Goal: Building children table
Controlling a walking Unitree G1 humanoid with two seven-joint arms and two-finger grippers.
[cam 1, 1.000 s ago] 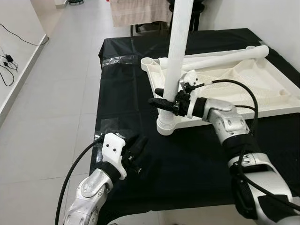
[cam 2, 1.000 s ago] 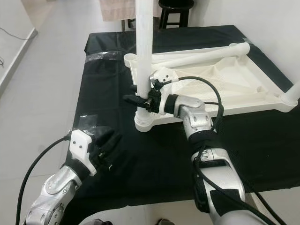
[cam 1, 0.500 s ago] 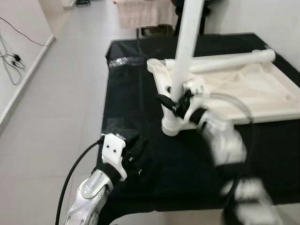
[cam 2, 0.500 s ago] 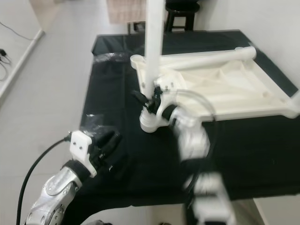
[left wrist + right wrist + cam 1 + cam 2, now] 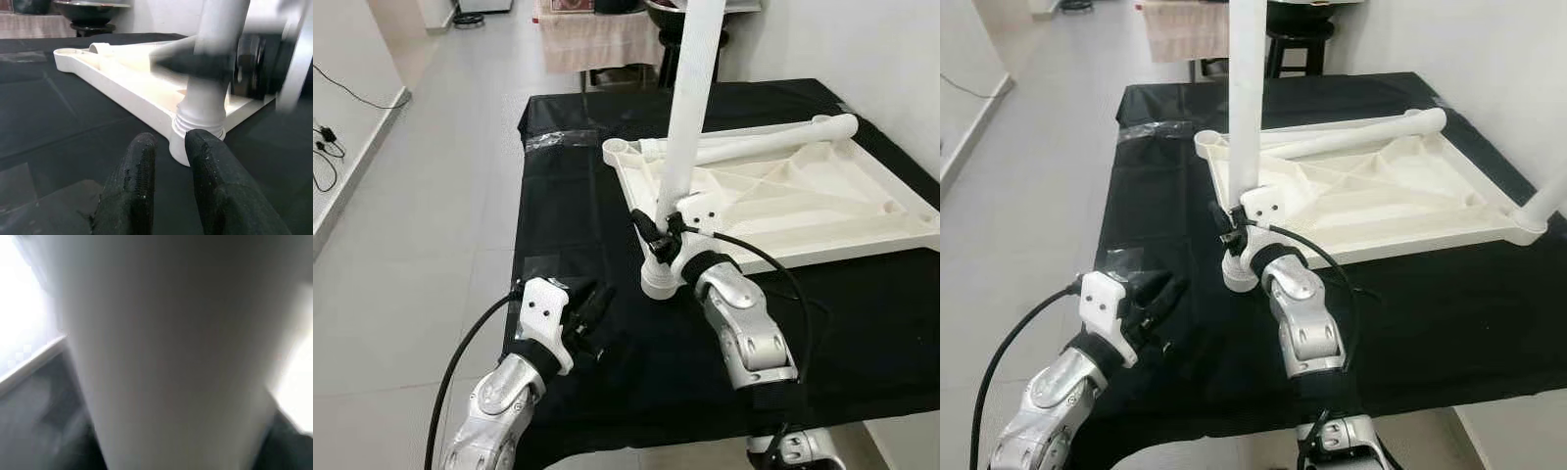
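standing upright in the near-left corner socket of the upturned white tabletop (image 5: 822, 196), one white leg (image 5: 690, 108) looks seated, its ribbed collar resting in the socket as the left wrist view shows. the right gripper (image 5: 658, 238) sits low on that leg just above the collar, and its jaws appear clamped around the leg, though the head views show this only from behind the wrist. a second leg (image 5: 754, 142) lies loose along the far edge of the tabletop, not yet fitted, and the far-left corner socket (image 5: 619, 149) stands open. at the right edge of the right eye view a third leg (image 5: 1545, 201) rises from the near-right corner. the left gripper (image 5: 592, 308) hovers above the black worktop (image 5: 568, 206) near the seated leg, touching none of the parts, jaws close together with a narrow gap and nothing between them. judged from this, the build is roughly half done: the lying leg and one more remain to be mounted, then the table turned upright.
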